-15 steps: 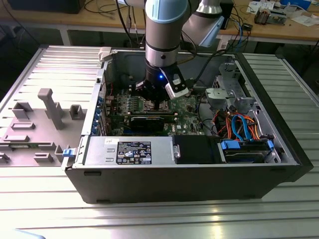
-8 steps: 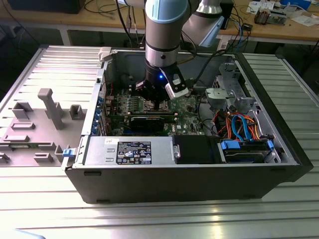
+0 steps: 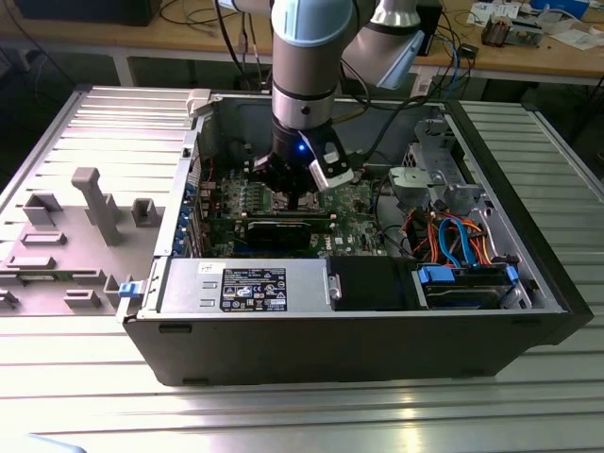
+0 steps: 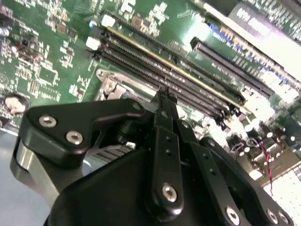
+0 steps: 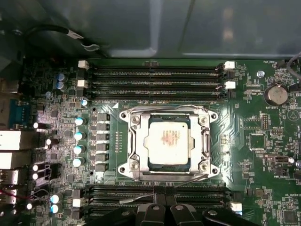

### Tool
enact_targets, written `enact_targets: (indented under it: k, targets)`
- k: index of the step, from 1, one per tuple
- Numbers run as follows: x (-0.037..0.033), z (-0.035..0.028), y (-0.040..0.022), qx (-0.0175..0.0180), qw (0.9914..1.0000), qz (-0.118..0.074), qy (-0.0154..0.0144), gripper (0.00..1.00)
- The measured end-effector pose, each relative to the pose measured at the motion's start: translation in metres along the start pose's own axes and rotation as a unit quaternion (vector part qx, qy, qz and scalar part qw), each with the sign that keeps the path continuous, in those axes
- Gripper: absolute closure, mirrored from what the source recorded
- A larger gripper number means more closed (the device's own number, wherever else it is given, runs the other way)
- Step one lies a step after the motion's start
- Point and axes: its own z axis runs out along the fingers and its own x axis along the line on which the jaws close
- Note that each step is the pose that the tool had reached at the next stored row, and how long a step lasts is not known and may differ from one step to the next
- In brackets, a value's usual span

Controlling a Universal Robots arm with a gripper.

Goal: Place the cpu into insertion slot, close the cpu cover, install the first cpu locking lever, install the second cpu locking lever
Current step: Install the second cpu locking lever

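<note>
In the first wrist view the cpu (image 5: 168, 138), a silver square with a reddish mark, lies seated in the insertion slot (image 5: 123, 116) on the green motherboard (image 5: 263, 150). The cpu cover (image 5: 133, 141) lies flat around it as a silvery frame. One thin wire lever (image 5: 164, 108) curves along the slot's far side. A second wire lever (image 5: 136, 197) slants along the near side and passes right at my fingertips. My gripper (image 5: 165, 189) is shut there; it does not pinch the wire. The second wrist view has the gripper (image 4: 164, 94) at the middle of the slot's silvery side.
Black memory slots (image 5: 155, 82) run on both sides of the socket, with capacitors (image 5: 79, 135) beside it. In the exterior view the arm reaches down into the open computer case (image 3: 377, 349), with a power supply (image 3: 250, 286) in front and a drive cage with cables (image 3: 453, 236) at the exterior view's right.
</note>
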Motion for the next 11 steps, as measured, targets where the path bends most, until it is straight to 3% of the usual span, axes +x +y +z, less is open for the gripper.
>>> enact_targets:
  k: [7, 11]
  targets:
    - [0.0044, 0.0002, -0.001, -0.0163, 0.99977, -0.014, 0.0019, 0.89]
    - [0.0046, 0.0004, -0.0012, -0.018, 0.99973, -0.014, 0.0019, 0.89]
